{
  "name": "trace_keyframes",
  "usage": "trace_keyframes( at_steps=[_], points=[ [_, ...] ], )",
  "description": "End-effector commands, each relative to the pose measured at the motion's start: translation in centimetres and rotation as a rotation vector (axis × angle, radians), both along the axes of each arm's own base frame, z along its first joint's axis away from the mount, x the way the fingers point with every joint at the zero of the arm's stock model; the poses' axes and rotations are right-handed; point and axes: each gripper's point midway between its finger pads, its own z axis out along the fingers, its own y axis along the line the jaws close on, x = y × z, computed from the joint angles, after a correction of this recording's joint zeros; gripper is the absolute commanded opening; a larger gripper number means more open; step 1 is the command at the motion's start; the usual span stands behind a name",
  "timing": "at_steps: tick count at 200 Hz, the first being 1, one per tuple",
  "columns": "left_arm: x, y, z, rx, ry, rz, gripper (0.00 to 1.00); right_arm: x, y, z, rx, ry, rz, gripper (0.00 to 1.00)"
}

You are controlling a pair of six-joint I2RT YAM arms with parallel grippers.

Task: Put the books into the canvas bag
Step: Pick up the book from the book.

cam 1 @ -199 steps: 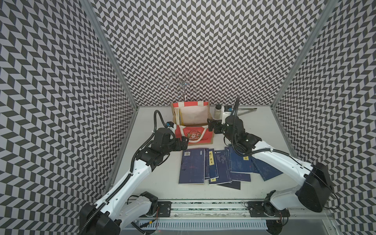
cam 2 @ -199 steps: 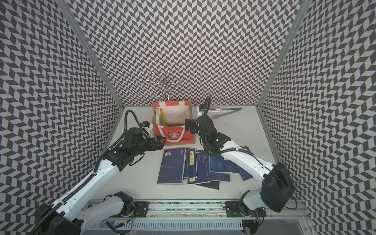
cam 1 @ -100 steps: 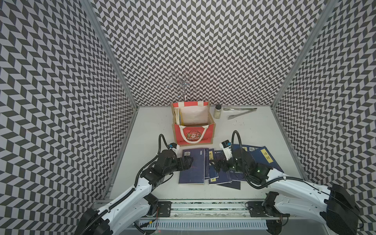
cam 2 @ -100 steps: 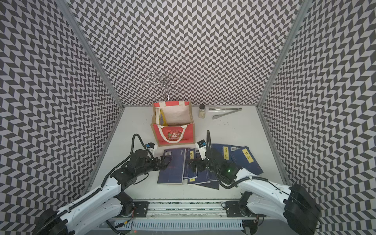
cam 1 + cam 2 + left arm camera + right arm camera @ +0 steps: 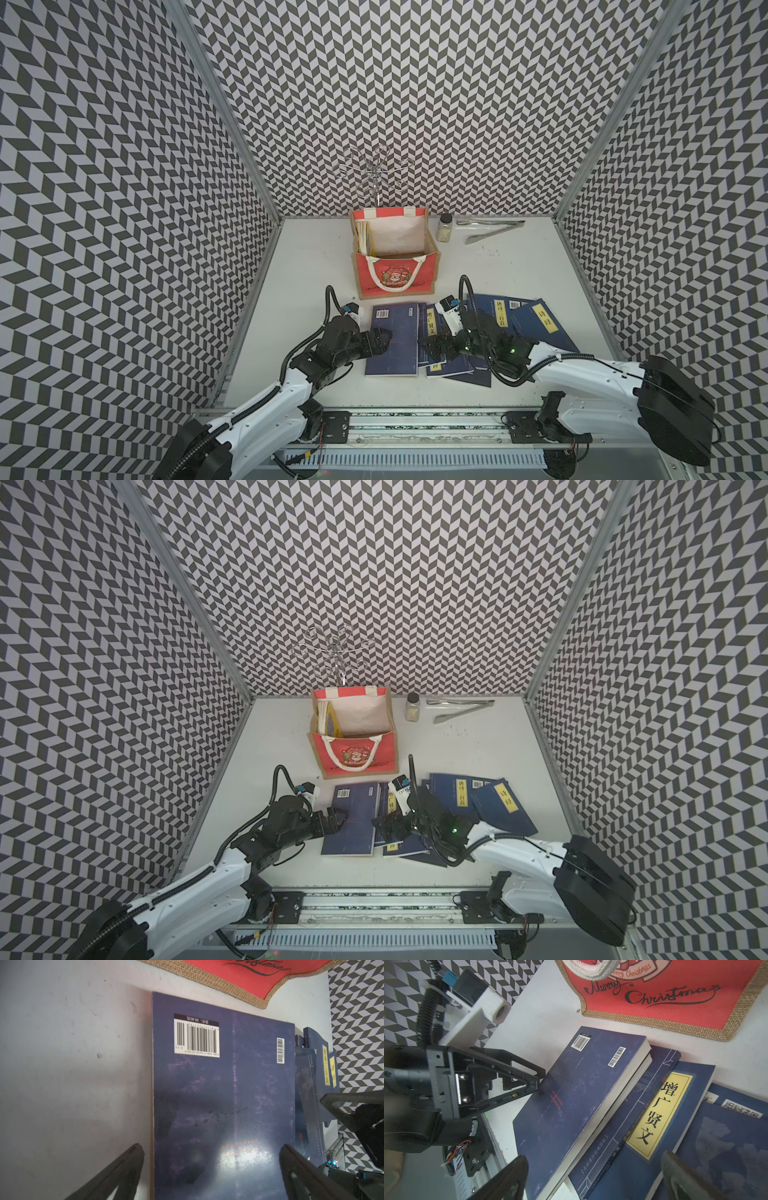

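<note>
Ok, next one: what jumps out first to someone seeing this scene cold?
Black-and-white chevron walls fill the view. Against them the red canvas bag stands upright near the back, with navy books fanned flat just in front of it. The left pincer and right pincer, both open, sit low over those books.

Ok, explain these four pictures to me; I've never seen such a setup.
Two white robot arms on a rail work over a white table. Two pictures look down from overhead, side by side; the other two come from a camera on each wrist. On the table, navy blue paperback books lie fanned out before a red-and-jute canvas bag, which already holds some books. Behind stand a small clear jar and metal tongs. The left tool and right tool are open, low over the books; nothing is gripped.
</note>
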Motion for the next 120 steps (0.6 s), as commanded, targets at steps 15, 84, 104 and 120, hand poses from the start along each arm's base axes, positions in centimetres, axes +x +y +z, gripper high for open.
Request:
trace_keyframes(
  at_steps=[15,84,104,120],
  points=[
    [-0.2,-1.5,1.3,-0.067,-0.044,-0.04,1.0,0.6,0.8,0.5,0.025,-0.009,-0.014,0.99],
    [-0.9,-3.2,0.8,-0.103,-0.044,-0.091,1.0,0.4,1.9,0.0,0.033,0.049,0.023,0.99],
    [-0.7,-3.4,0.8,-0.104,-0.046,-0.095,1.0,0.7,1.8,-0.3,0.052,0.088,0.02,0.96],
    [-0.7,-3.5,0.7,-0.104,-0.045,-0.098,1.0,1.3,1.6,-0.8,0.069,0.13,0.015,0.9]
  ],
)
